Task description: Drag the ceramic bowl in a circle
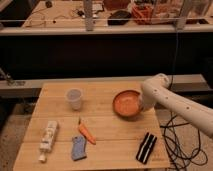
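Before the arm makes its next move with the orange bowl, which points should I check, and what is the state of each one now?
1. Position of the end effector: ok, it is at the right rim of the ceramic bowl.
2. Hold on the rim: cannot tell, the arm hides the contact.
3. Bowl upright on the table: ok.
4. Room to the left: ok, the plastic cup stands well apart.
5. Room to the right: not ok, the bowl is near the table's right edge.
6. Room in front: ok, the carrot and the black object lie apart from the bowl.
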Motion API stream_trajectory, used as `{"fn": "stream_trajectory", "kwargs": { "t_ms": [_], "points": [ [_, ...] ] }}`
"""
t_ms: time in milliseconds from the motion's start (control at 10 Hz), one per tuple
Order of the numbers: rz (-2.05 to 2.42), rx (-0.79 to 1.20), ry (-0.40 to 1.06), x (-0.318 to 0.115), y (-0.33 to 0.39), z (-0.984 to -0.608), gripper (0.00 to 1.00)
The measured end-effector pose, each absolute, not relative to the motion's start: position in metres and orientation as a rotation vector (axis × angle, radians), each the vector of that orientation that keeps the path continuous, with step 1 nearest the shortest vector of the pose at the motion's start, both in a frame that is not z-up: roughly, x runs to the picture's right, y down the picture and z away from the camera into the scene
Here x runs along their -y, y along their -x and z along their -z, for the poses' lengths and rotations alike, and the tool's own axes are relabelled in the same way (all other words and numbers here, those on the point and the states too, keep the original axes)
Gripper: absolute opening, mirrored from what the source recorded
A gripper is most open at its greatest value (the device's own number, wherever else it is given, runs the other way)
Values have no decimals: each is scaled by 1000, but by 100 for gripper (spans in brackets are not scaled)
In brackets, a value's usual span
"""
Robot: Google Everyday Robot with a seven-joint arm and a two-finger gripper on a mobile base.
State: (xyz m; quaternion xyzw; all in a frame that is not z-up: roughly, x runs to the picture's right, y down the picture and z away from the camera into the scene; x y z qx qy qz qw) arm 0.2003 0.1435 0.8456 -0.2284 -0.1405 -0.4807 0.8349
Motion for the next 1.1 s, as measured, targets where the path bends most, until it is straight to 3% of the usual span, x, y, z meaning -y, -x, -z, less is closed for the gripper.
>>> {"fn": "stream_trajectory", "kwargs": {
  "t_ms": [500, 1100],
  "points": [
    [1114, 407, 412, -149, -93, -846, 0],
    [1052, 494, 323, -54, -110, -917, 0]
  ]
}}
